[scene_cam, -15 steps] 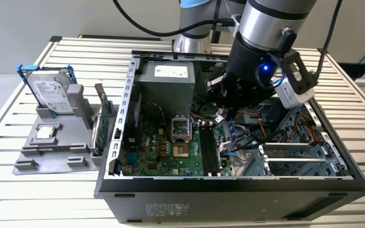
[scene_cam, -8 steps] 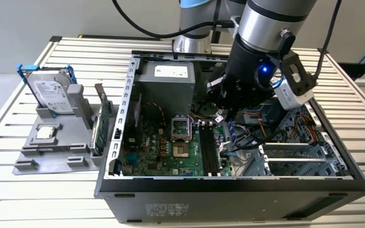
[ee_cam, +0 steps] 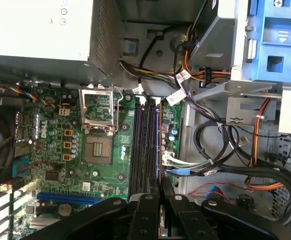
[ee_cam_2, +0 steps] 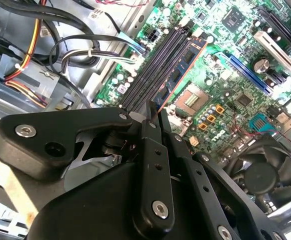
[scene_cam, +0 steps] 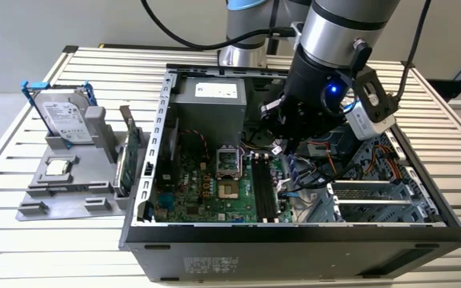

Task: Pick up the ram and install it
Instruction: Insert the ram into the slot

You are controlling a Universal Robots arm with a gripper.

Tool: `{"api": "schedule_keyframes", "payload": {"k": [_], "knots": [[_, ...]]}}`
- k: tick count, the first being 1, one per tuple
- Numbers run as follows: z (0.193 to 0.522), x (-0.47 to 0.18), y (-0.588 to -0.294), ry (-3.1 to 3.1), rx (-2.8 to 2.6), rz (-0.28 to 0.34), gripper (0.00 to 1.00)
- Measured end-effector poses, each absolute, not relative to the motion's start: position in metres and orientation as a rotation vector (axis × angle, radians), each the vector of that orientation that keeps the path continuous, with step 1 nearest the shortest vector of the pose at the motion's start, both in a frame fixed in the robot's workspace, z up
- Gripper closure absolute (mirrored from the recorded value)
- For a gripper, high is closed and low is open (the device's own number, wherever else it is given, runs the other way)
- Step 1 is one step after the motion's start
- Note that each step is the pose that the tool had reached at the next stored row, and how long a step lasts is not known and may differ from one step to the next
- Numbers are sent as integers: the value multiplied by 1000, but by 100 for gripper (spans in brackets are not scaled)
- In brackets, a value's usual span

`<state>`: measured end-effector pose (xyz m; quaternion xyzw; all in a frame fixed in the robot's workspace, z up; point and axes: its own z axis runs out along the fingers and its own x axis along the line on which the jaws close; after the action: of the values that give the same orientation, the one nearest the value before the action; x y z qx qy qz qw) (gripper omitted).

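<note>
Right now I see the open computer case [scene_cam: 295, 231] on the slatted tabletop [scene_cam: 22, 240]; my end effector [ee_cam_2: 153, 112] is inside it over the motherboard [ee_cam: 105, 170], pinching the ram [ee_cam_2: 183, 67] edge-on above the memory slots [ee_cam: 144, 145].

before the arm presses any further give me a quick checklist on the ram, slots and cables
1. Ram in the gripper: ok, the fingers are closed on its near end in the second wrist view.
2. Ram lined up lengthwise with the memory slots: ok, it runs parallel to them in both wrist views.
3. Ram fully seated: cannot tell, the slot contact is hidden.
4. Slot end latches open: cannot tell.
5. Cables off the slots: ok, the bundle lies beside the board edge, not across them.
6. CPU socket clear of the gripper: ok, it sits apart to one side.
</note>
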<state>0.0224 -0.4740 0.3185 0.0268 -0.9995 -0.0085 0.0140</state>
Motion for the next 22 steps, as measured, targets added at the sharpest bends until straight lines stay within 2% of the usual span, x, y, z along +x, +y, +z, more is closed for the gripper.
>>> {"api": "schedule_keyframes", "payload": {"k": [22], "knots": [[314, 22, -474, -3112, 83, -26, 100]]}}
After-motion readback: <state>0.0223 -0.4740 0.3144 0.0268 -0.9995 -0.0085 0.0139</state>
